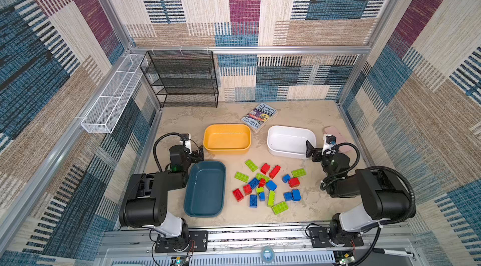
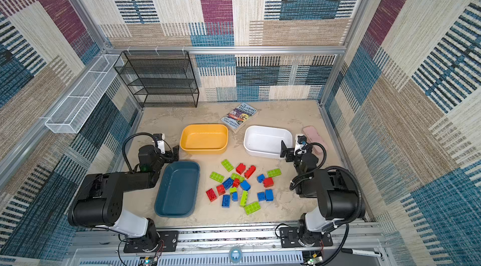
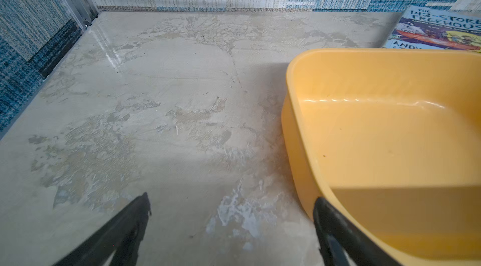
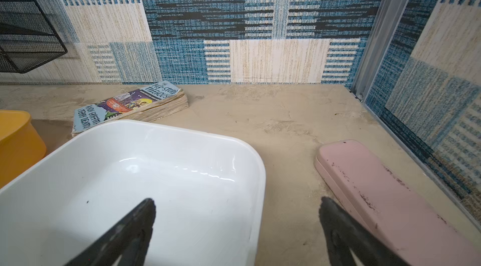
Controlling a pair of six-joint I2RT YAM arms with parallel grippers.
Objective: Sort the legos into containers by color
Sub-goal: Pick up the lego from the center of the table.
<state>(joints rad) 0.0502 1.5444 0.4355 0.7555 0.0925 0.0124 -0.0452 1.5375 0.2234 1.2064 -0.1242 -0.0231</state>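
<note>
Currently left end effector (image 3: 232, 198) spread wide, gripping nothing, parked near corners of teal container (image 1: 205, 191) and yellow container (image 1: 226, 140), clear of the pile. Both bins empty. Further right, all legos (image 1: 271, 185) loose in one mixed heap on the counter (image 1: 304, 215), none sorted; looks like start pose. Next, white container (image 1: 289, 142), empty too. Lastly right end effector (image 4: 237, 199), equally wide, empty, by its corner, leaving heap unobstructed.

I have both arms folded back, elbows raised above their bases, one arm on each side of the legos (image 1: 268, 186). The left gripper (image 3: 231, 199) hovers left of the legos and beyond them, jaws spread wide, holding nothing. The right gripper (image 4: 236, 203) hovers right of them and beyond, spread equally wide, also empty.
</note>
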